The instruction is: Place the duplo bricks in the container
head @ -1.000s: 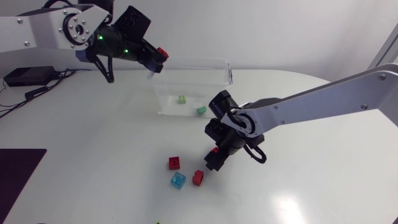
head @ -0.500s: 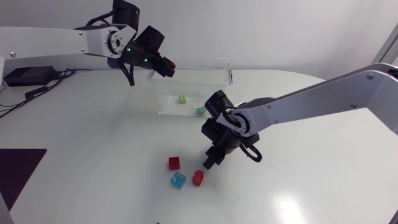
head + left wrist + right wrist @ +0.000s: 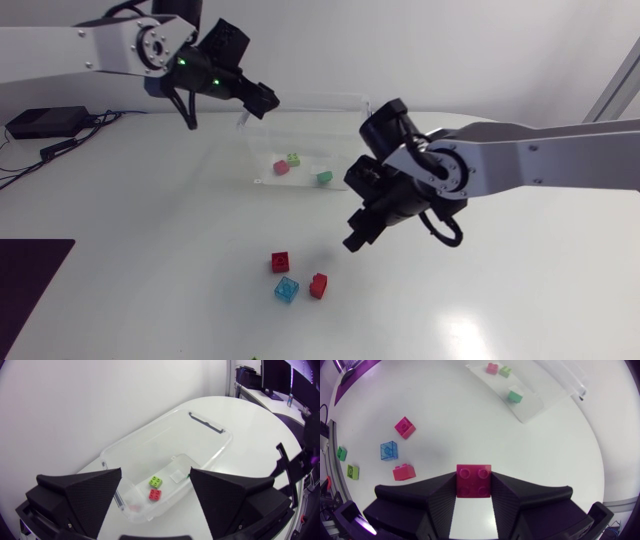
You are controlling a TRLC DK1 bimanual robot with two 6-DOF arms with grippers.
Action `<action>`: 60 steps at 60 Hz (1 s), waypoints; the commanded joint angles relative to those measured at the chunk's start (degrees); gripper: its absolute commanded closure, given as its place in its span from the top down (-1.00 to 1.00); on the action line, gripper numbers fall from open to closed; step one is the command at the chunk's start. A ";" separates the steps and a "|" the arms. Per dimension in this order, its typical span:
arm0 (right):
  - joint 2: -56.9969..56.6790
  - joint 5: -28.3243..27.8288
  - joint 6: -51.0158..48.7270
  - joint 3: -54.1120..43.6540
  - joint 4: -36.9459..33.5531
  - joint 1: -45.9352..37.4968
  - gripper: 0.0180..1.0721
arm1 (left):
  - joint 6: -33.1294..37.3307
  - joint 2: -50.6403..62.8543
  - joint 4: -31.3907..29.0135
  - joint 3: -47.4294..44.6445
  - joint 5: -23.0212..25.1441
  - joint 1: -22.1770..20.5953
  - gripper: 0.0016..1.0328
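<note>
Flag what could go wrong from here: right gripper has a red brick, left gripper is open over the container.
1. The left gripper hangs open over the container rim. If the right gripper carries its load in now, the two arms may clash there.
2. The red brick sits at the very tips of the right fingers, partly sticking out past them, so it could slip out before it is over the container.

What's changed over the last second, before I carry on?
The left jaws opened and dropped their red brick, which now lies in the container beside the green bricks. The right jaws, shut on a second red brick, lifted off the table toward the container. The two red bricks and blue brick on the table stayed put.
</note>
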 commanded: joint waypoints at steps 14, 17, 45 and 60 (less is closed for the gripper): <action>-4.36 0.37 0.99 7.49 -1.80 -3.74 -0.46 | 9.71 -18.18 -11.10 -19.31 0.72 1.20 0.90; -4.18 0.37 1.08 9.16 -1.80 -4.10 -0.46 | 11.65 -20.03 -13.03 -22.73 0.72 1.20 0.90; 7.24 0.37 0.99 27.88 -0.74 -7.44 -0.46 | 17.89 -36.73 -23.22 -48.49 -3.50 -4.77 0.90; 12.51 0.20 0.81 32.71 0.14 -8.49 -0.46 | 17.10 -40.16 -24.89 -55.25 -6.57 -10.05 0.90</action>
